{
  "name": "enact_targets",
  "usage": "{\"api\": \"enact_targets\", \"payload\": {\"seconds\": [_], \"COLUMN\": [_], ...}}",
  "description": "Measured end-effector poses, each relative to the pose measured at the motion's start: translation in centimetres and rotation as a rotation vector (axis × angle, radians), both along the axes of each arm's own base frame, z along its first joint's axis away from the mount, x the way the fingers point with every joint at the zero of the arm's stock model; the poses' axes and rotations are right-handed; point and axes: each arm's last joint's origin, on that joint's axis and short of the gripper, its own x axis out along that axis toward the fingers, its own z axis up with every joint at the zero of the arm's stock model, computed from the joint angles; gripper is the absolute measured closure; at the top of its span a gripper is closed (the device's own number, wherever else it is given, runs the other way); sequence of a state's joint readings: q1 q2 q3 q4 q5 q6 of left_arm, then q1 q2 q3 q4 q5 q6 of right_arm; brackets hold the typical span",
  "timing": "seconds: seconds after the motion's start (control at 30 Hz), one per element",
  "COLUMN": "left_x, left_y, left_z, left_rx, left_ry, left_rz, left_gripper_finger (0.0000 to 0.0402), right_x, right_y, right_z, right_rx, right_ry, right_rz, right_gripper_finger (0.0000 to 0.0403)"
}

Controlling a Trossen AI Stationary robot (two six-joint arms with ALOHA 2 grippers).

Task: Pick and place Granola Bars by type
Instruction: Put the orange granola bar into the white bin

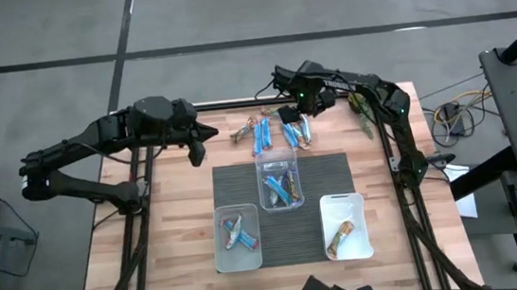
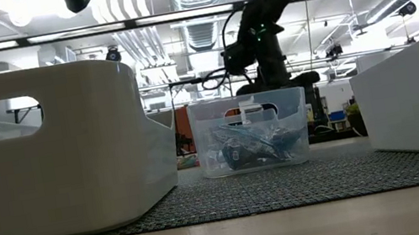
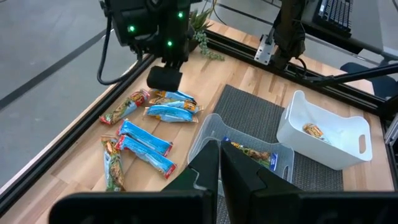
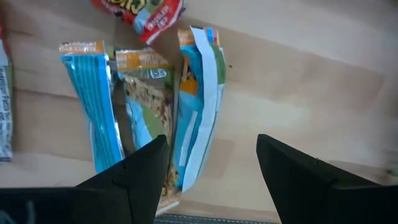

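Granola Bars [image 1: 260, 137] lie loose on the pale wood-plank table [image 1: 181, 229] at its far edge, past a dark ribbed mat [image 1: 332, 171]; seen from above, most have their long axes running roughly front to back, slightly fanned. More bars sit in three tubs on the mat: blue ones in the clear middle tub [image 1: 279, 183], blue ones in the left tub [image 1: 237, 237], one tan bar in the white right tub [image 1: 345, 225]. The right gripper [image 1: 295, 113] hovers over the loose bars; the left gripper [image 1: 196, 153] hangs at the table's left, away from them.

At table height, the clear tub [image 2: 250, 131] shows crinkled blue wrappers through its wall, flanked by smooth white tub walls.

From the left wrist, shiny blue and orange-tan wrappers [image 3: 146, 144] lie flat, crimped at their ends, some parallel, some askew; its own fingers [image 3: 205, 174] press together, holding nothing.

From the right wrist, its fingers [image 4: 146, 168] stand apart above three side-by-side bars [image 4: 196, 106], two blue, one green-tan, all aligned lengthwise along the fingers
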State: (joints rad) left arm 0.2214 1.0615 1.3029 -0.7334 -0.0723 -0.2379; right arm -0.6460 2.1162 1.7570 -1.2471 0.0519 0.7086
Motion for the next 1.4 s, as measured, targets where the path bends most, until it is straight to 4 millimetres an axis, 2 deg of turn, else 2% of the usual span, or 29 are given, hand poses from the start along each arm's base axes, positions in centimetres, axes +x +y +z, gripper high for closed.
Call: {"api": "enact_targets", "payload": {"seconds": [0.47, 0.87, 1.4], "left_x": [0.0, 0.0, 0.0], "left_y": [0.0, 0.0, 0.0], "left_z": [0.0, 0.0, 0.0], "left_rx": [-0.004, -0.014, -0.014], "left_ry": [-0.001, -0.005, -0.005], "left_rz": [0.002, 0.008, 0.008], "left_gripper_finger": [0.0401, 0.0401, 0.0401], "right_x": [0.1, -0.3, -1.4], "right_y": [-0.1, 0.1, 1.1], "right_z": [-0.1, 2.5, -1.0], "right_rx": [0.002, -0.074, -0.034], "right_ry": [-0.039, -0.147, -0.110], "right_rz": [0.006, 0.001, -0.052], "right_gripper_finger": [0.0170, 0.0170, 0.0170]}}
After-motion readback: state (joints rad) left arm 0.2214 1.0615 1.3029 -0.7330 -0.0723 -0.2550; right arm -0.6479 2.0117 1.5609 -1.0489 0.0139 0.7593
